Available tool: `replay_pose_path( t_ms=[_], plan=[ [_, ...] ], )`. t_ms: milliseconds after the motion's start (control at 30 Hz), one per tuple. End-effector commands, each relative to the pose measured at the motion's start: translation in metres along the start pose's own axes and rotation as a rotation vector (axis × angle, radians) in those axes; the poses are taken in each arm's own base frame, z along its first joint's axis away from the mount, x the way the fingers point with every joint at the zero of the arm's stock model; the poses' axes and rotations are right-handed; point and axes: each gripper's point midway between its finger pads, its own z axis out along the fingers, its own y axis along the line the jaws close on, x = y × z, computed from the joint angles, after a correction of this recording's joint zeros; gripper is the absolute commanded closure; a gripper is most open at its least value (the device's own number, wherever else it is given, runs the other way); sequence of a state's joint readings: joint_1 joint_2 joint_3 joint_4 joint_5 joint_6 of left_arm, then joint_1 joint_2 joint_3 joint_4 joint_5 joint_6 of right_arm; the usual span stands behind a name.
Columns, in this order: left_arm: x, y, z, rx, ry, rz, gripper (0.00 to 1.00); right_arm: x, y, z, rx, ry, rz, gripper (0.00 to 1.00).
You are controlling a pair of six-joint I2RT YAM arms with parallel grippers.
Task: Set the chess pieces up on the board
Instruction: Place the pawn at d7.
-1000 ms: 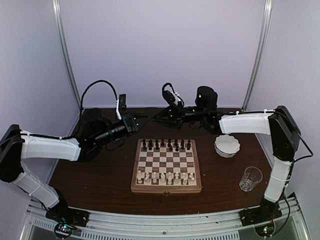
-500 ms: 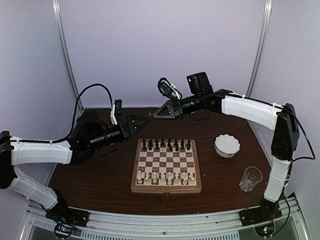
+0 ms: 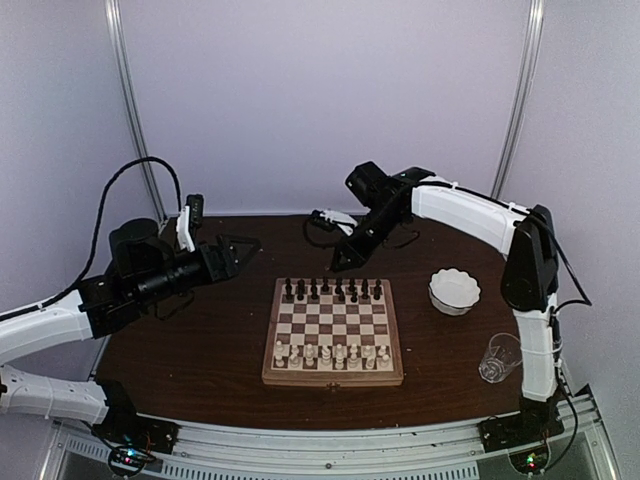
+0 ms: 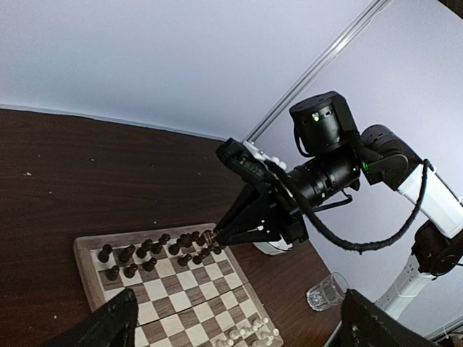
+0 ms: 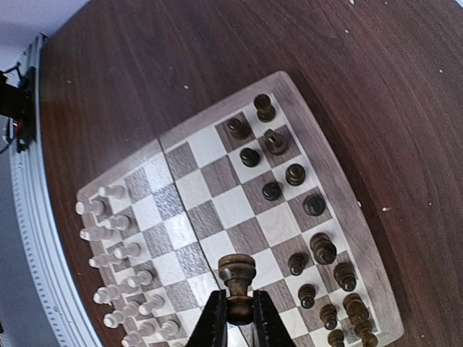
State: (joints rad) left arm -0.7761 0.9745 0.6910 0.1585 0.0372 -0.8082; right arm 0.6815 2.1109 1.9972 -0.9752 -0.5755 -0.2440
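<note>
- The dark chess piece [image 5: 237, 269], a small turned figurine, is probably light, rigid and smooth-sided. Its round profile may twist or slip in a pinch. Best hold: the narrow stem below the head, square to the fingers.
- It is off the board [image 5: 217, 195], carried in the air over the dark side's squares. The square directly beneath cannot be told.
- The right gripper [image 5: 237, 309] pinches it by the head end, with the base protruding past the tips.
- The left gripper [image 3: 240, 247] is spread and empty, to the left of the board.
- Compared with one second ago, the right arm [image 3: 470, 210] has swung in from behind the board and tipped down toward it, and the left arm [image 3: 45, 330] has drawn back leftward.
- The other pieces [image 3: 331, 352] — dark far, white near — stand unchanged.
</note>
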Motion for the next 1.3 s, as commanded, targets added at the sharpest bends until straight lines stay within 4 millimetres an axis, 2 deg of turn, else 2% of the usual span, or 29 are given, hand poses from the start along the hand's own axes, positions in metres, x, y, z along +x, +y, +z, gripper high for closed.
replay_pose_path(
  t_ms=[0,300,867,1267],
  plan=[
    [0.007,0.02,-0.01,-0.102,0.014,0.066,0.02,0.011,-0.007,0.002,0.16,0.147,-0.183,0.94],
    [0.005,0.022,-0.018,-0.122,0.014,0.079,0.02,0.028,-0.02,0.038,0.31,0.339,-0.341,0.93],
    [0.01,0.027,-0.016,-0.134,0.028,0.083,0.03,0.035,-0.042,0.066,0.425,0.441,-0.402,0.89],
    [0.015,0.031,-0.013,-0.14,0.037,0.076,0.02,0.038,-0.034,0.078,0.399,0.454,-0.413,0.89]
  ],
)
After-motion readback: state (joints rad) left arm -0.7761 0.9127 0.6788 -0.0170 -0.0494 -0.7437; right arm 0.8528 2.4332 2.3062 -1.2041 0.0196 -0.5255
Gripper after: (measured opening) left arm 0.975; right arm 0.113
